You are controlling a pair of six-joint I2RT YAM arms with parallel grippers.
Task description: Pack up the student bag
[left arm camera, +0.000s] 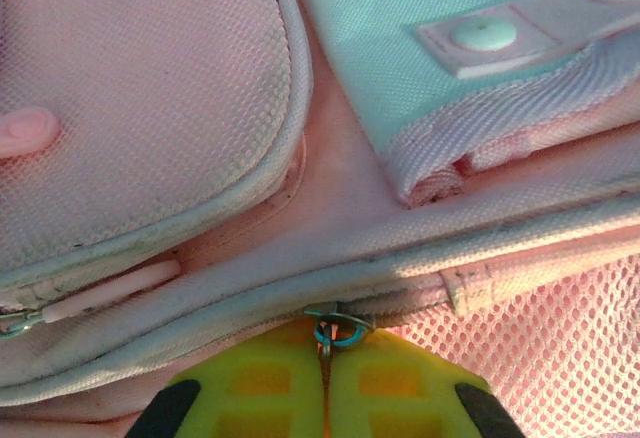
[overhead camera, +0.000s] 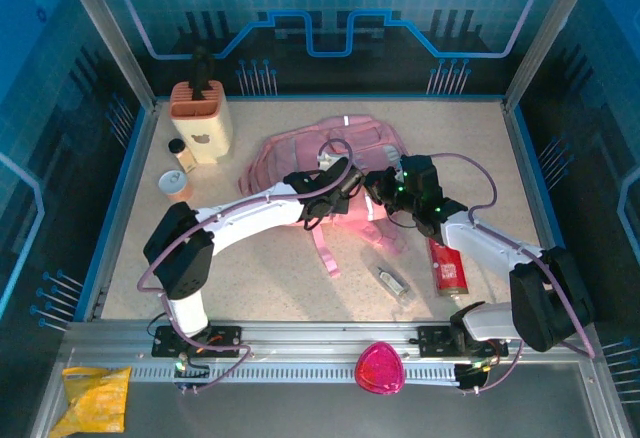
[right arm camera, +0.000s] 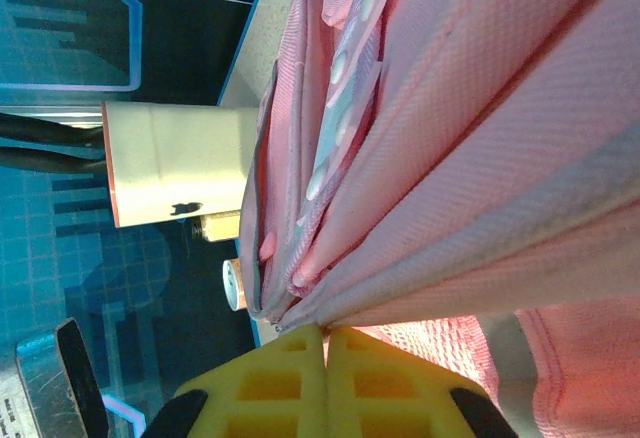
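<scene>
Early stage: large soft pink backpack [overhead camera: 330, 153] lying mid speckled bench [overhead camera: 250, 278], zip seemingly closed. Left claw [left arm camera: 325, 358] pinching shut on teal zip-pull ring [left arm camera: 336, 332]; right claw [right arm camera: 325, 343] clamping shut on backpack's fabric edge. Red canister [overhead camera: 449, 268] and small clear bottle [overhead camera: 390, 280] waiting outside.

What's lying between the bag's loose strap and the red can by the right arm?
In the top view, one small clear bottle-like item lies on the table there, touching neither.

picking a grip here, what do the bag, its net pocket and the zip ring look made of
The bag is matte pink woven cloth, fine weave visible. The net pocket is open mesh, holes show through. The zip ring is probably thin teal-tinted metal wire, too small to be sure.
</scene>
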